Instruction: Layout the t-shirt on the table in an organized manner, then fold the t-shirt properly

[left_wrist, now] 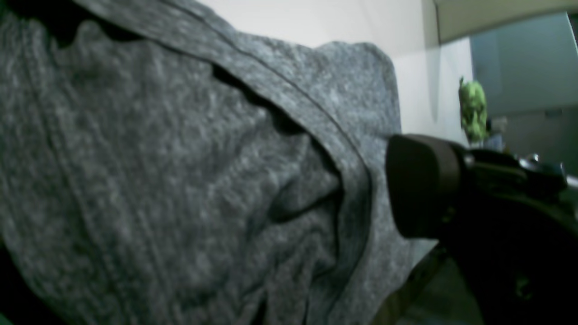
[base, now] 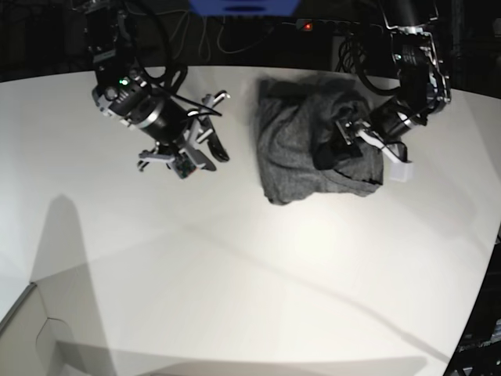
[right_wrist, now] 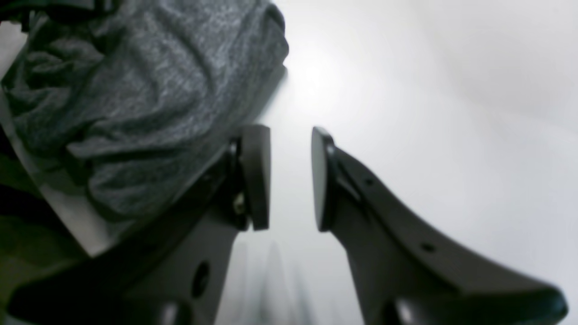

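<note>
The dark heather-grey t-shirt (base: 301, 145) lies crumpled in a heap at the back right of the white table (base: 235, 274). My left gripper (base: 346, 142) is pressed into the heap's right side. In the left wrist view the t-shirt (left_wrist: 180, 180) fills the frame and lies against the one finger (left_wrist: 420, 185) that shows; the other is hidden by cloth, and the jaws seem to stand wide apart. My right gripper (base: 213, 150) hovers left of the t-shirt, apart from it. In its wrist view this gripper (right_wrist: 291, 176) is open and empty over the bare table (right_wrist: 429, 90), with the t-shirt (right_wrist: 135, 99) beside it.
The table's curved edge (base: 481, 266) runs down the right side. Cables and dark equipment (base: 235, 35) stand behind the back edge. A green object (left_wrist: 472, 110) shows far off in the left wrist view. A pale box corner (base: 31, 329) sits at the front left.
</note>
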Available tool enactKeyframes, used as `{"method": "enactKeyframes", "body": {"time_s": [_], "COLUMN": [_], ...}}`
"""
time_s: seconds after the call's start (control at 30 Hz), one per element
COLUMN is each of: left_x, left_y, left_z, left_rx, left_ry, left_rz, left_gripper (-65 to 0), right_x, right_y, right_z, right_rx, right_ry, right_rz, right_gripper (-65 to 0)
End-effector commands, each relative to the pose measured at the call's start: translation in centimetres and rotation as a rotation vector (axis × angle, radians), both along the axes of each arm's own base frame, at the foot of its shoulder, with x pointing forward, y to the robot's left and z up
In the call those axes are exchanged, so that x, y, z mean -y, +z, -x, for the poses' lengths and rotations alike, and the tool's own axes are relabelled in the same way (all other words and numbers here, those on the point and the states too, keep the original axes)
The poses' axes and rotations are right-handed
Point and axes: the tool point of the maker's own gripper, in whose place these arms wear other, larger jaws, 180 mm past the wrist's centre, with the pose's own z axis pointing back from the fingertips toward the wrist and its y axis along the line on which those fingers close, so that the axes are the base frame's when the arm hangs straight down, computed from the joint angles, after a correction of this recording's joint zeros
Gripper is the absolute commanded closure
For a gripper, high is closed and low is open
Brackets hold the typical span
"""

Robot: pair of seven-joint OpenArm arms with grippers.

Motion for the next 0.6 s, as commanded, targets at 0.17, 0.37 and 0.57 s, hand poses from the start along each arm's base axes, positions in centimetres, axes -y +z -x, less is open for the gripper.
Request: {"method": "enactKeyframes", "body": {"time_s": [0.17, 0.37, 0.57], "left_x": [1.3, 1.3, 2.5], "left_y": [-3.6, -2.4, -2.2], "left_z": [3.1, 0.8, -2.0], "left_rx": [-0.162, -0.114, -0.082], "left_ry": [-0.126, -0.194, -0.333], "left_rz": [-0.106, -0.161, -0.283], "left_gripper": [-43.0, 0.0, 0.0], "right_x": [1.8, 4.0, 8.1], "right_y": [1.6, 2.6, 3.3], "right_z": [-1.4, -2.3, -2.8], "right_rx": [0.056, 0.09, 0.116], "right_ry": [-0.055, -0.116, -0.222], "right_rz": [-0.011, 0.004, 0.038], "right_gripper": [-16.6, -16.6, -16.6]}}
